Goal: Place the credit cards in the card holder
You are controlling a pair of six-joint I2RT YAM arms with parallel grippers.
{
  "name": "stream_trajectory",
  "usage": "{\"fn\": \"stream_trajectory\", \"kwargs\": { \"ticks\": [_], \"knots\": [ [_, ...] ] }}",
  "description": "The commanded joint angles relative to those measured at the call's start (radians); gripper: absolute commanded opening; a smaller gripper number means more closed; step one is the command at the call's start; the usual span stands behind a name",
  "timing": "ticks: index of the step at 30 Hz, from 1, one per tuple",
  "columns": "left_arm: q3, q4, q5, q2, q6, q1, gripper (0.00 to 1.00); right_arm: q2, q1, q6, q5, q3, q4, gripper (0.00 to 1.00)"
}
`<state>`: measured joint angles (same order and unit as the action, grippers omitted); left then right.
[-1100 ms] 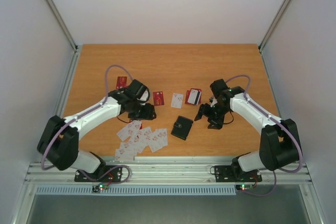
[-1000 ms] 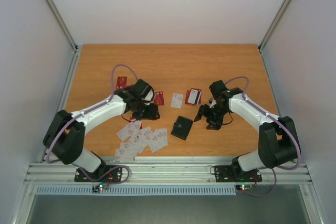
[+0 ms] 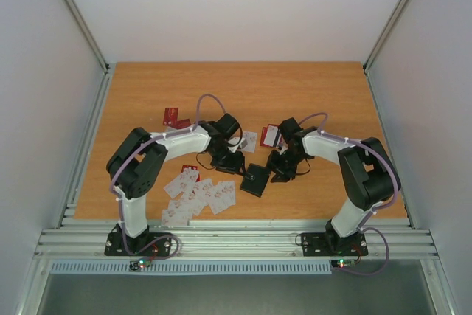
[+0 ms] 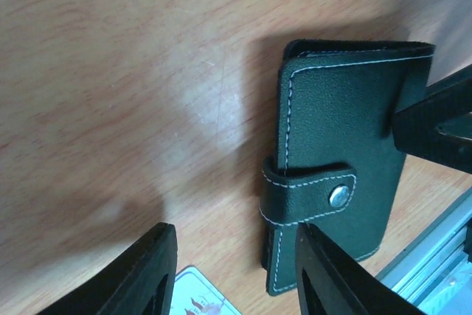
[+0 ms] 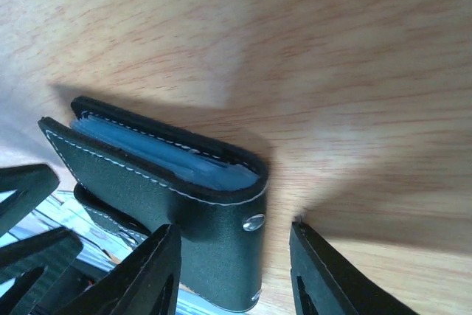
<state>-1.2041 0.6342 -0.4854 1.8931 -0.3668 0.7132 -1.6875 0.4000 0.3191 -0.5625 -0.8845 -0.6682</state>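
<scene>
The card holder lies shut on the wooden table, its snap strap fastened. My left gripper is open just left of it. In the left wrist view the gripper is empty, with its right finger over the holder's near edge. My right gripper is open just right of the holder. In the right wrist view the gripper has the holder's corner between its jaws, and the bluish inside shows. White credit cards lie heaped near the front left.
Two red cards lie at the back left. A white card and a red card lie behind the grippers. A white card's corner shows under my left gripper. The metal rail runs along the table's front edge.
Both arms have swung inward. My left gripper moved right and my right gripper moved left, and both now flank the card holder. The holder has not moved.
</scene>
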Motion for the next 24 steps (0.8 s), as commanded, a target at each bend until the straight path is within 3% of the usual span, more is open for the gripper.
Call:
{"fn": "stream_trajectory", "kwargs": {
  "ticks": [1, 8, 14, 24],
  "knots": [
    [-0.033, -0.005, -0.038, 0.05, 0.009, 0.007, 0.45, -0.04, 0.014, 0.01, -0.004, 0.013, 0.067, 0.39],
    [-0.03, -0.018, -0.043, 0.079, -0.029, 0.01, 0.41, -0.073, 0.014, 0.006, -0.057, 0.051, 0.148, 0.1],
    [-0.029, -0.031, -0.05, 0.077, -0.066, 0.014, 0.4, -0.07, 0.014, -0.028, -0.098, 0.046, 0.155, 0.02],
    [-0.019, 0.02, 0.005, -0.052, -0.049, 0.015, 0.46, 0.021, 0.014, -0.095, -0.111, 0.005, 0.067, 0.01]
  ]
}}
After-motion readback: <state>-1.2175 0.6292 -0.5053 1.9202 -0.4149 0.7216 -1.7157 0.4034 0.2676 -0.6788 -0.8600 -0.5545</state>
